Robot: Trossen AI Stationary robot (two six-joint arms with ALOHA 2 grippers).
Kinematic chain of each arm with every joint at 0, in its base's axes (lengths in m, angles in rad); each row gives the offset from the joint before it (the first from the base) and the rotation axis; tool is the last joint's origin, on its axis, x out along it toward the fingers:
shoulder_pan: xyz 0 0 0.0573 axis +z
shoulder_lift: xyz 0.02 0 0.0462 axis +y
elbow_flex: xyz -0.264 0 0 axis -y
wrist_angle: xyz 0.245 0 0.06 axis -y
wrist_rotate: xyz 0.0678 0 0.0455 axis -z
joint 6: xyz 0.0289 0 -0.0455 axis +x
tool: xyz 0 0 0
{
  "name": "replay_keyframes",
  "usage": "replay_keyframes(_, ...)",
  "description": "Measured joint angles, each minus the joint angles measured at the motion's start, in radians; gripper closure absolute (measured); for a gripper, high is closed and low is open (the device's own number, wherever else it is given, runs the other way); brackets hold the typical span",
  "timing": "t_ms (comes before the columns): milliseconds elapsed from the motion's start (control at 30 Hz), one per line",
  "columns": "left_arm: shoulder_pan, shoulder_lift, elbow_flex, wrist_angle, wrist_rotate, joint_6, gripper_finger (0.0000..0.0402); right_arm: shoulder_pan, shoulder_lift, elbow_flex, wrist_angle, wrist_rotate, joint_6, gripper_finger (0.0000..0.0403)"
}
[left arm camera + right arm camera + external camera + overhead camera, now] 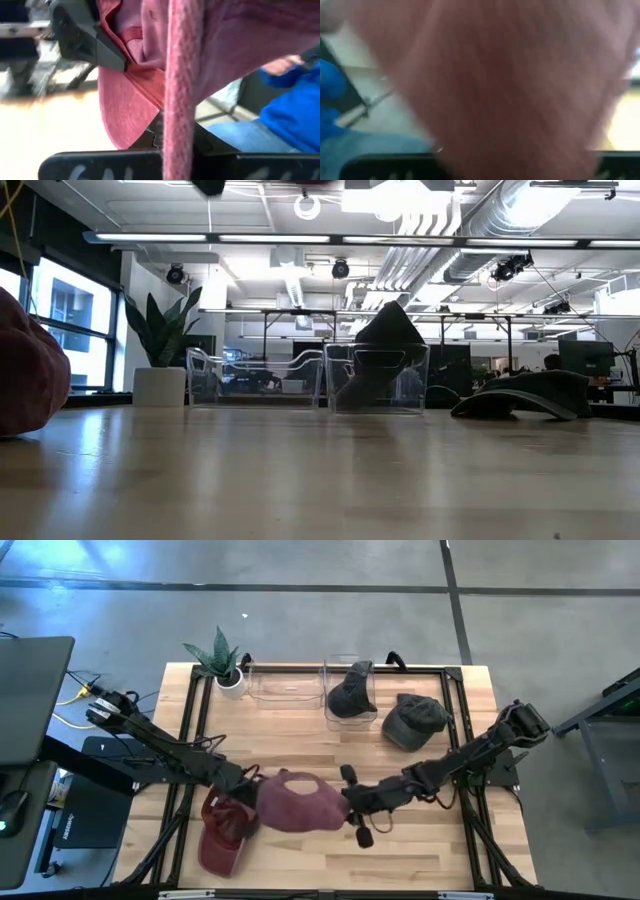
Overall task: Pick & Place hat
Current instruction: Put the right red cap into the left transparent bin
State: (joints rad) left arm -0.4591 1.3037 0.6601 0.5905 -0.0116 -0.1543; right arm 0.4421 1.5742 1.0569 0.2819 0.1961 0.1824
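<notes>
Maroon hat between both grippers, near table's front edge.

Both arms reach inward; left pincer clamped, right pincer unclear

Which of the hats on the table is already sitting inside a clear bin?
The dark cap, sitting in the clear bin at the far edge. The green cap lies on bare table beside it; one red cap lies near the left gripper, the other is held up.

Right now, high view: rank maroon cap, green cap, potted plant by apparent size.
1. maroon cap, largest, between both grippers.
2. green cap.
3. potted plant, looks close to the green cap, so that order is unsure.
</notes>
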Motion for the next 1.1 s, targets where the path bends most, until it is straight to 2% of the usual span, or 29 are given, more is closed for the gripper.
replay_keyframes(200, 0.012, 0.000, 0.001, -0.137, -0.103, -0.174, 0.0399, -0.033, -0.089, 0.000, -0.376, 0.034, 0.174, 0.0283)
replay_keyframes(333, 0.055, -0.001, 0.002, -0.209, -0.072, -0.267, 0.0399, -0.060, -0.199, 0.000, -0.679, 0.073, 0.280, 0.0258)
replay_keyframes(467, 0.140, -0.001, 0.002, -0.264, 0.004, -0.330, 0.0399, -0.076, -0.280, 0.000, -0.847, 0.086, 0.383, 0.0254)
replay_keyframes(567, 0.189, 0.000, 0.001, -0.218, 0.075, -0.343, 0.0399, -0.060, -0.313, 0.000, -0.855, 0.081, 0.409, 0.0253)
replay_keyframes(633, 0.208, -0.001, 0.002, -0.171, 0.102, -0.296, 0.0399, -0.034, -0.323, 0.000, -0.840, 0.078, 0.404, 0.0253)
replay_keyframes(733, 0.263, -0.013, 0.000, -0.179, 0.149, -0.301, 0.0399, 0.003, -0.327, 0.000, -0.842, 0.095, 0.414, 0.0253)
replay_keyframes(800, 0.293, -0.013, 0.001, -0.148, 0.173, -0.324, 0.0399, 0.027, -0.327, 0.000, -0.858, 0.119, 0.471, 0.0254)
replay_keyframes(967, 0.287, -0.014, 0.001, -0.149, 0.190, -0.332, 0.0399, 0.085, -0.338, 0.001, -0.942, 0.150, 0.678, 0.0254)
replay_keyframes(1033, 0.290, -0.014, 0.001, -0.139, 0.185, -0.331, 0.0399, 0.114, -0.347, 0.001, -0.923, 0.221, 0.655, 0.0254)
replay_keyframes(1100, 0.291, -0.014, 0.001, -0.133, 0.180, -0.321, 0.0399, 0.141, -0.348, -0.005, -0.836, 0.346, 0.543, 0.0254)
